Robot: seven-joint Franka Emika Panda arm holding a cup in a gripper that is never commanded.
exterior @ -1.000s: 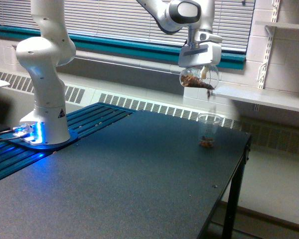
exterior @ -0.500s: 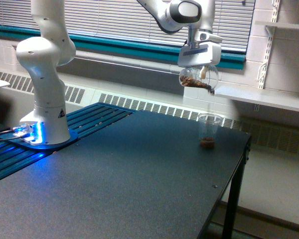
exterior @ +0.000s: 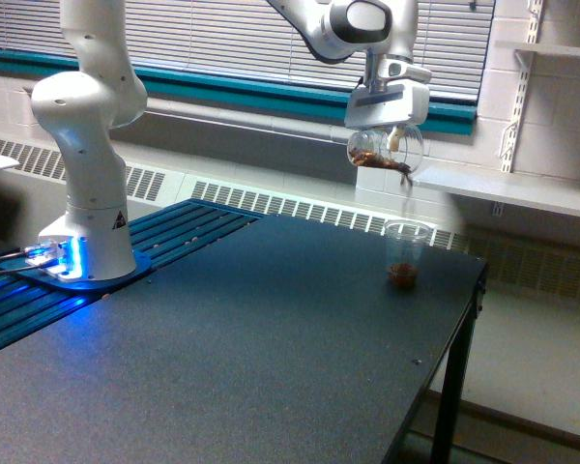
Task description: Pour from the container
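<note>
The gripper clamps the tipped container of brown bits, directly above 1 clear cup on the table. The robot base stands well apart; nothing lies between.

There is only one view, the exterior view. The camera stands off the arm, near one corner of the table, a little above the table top, and it looks across the top on a diagonal towards the wall with the window blinds. It is quite near: the front of the table fills the lower part and is cut by the lower edge. The arm base is at the exterior view's left, the gripper is high at the exterior view's right of centre, and the table's far edge and leg are at the right. No second view is there to share anything.
</note>
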